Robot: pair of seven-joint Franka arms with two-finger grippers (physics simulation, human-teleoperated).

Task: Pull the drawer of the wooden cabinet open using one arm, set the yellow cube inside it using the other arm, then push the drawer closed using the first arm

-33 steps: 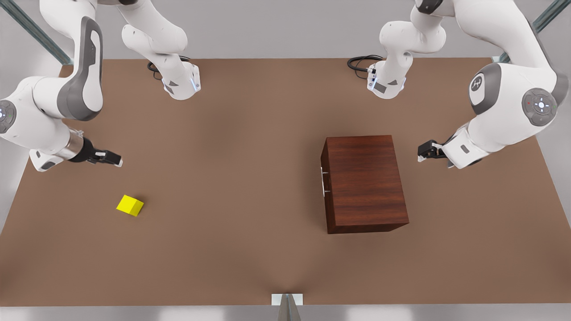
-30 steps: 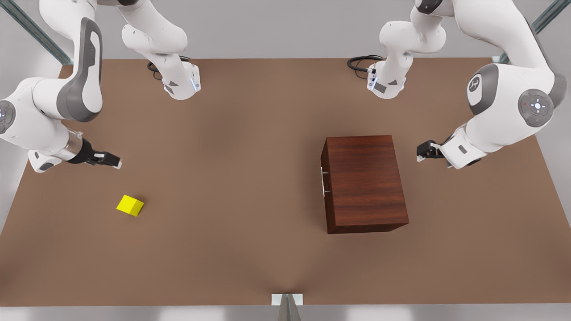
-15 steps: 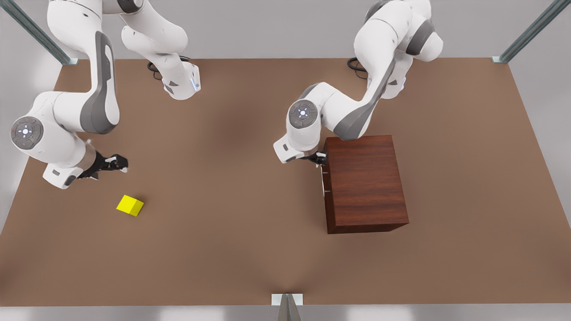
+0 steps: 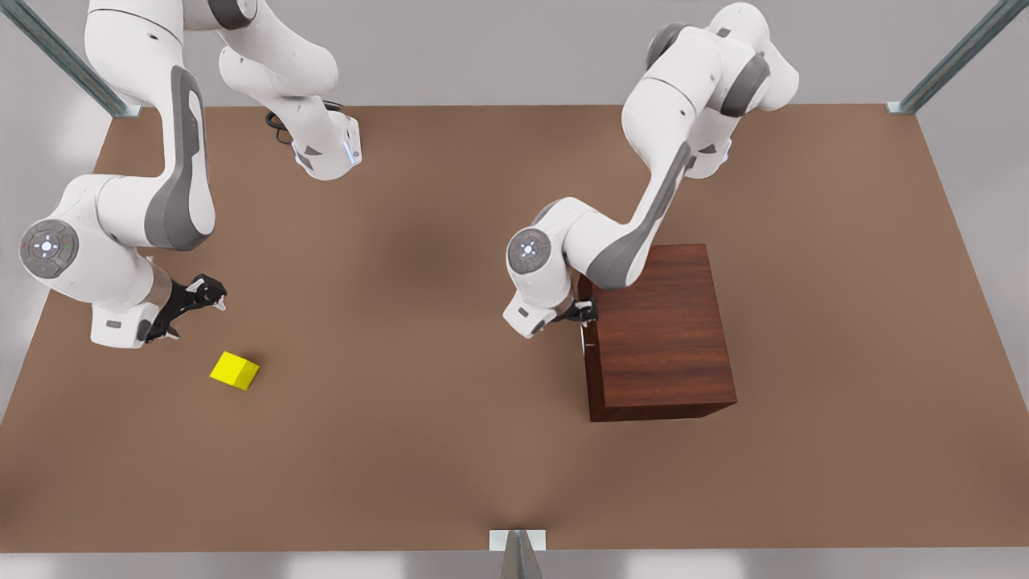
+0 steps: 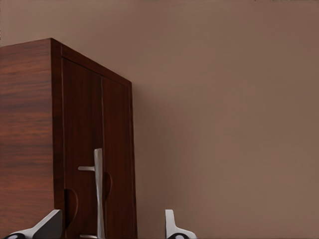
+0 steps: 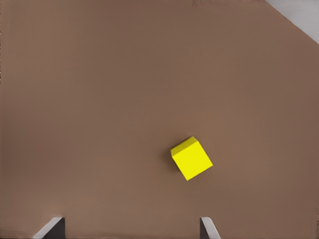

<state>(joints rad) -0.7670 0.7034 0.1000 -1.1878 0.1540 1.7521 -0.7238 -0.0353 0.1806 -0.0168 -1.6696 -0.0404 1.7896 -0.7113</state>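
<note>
My left gripper [image 4: 588,312], fingers wide, reaches for the drawer's handle [image 5: 98,191] to pull, while my right gripper [image 4: 211,296] hovers open near the cube [image 4: 235,371].

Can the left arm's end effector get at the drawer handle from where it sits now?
Probably yes. The left end effector is open at the wooden cabinet's front, its fingers short of the silver handle, with nothing between them.

Evenly and softly lit from overhead, without glare. Faint, diffuse shadows on the surface [image 4: 450,450] beneath the arms and beside the wooden cabinet [image 4: 663,338]. Slightly soft rendering throughout; no visible edge distortion.
</note>
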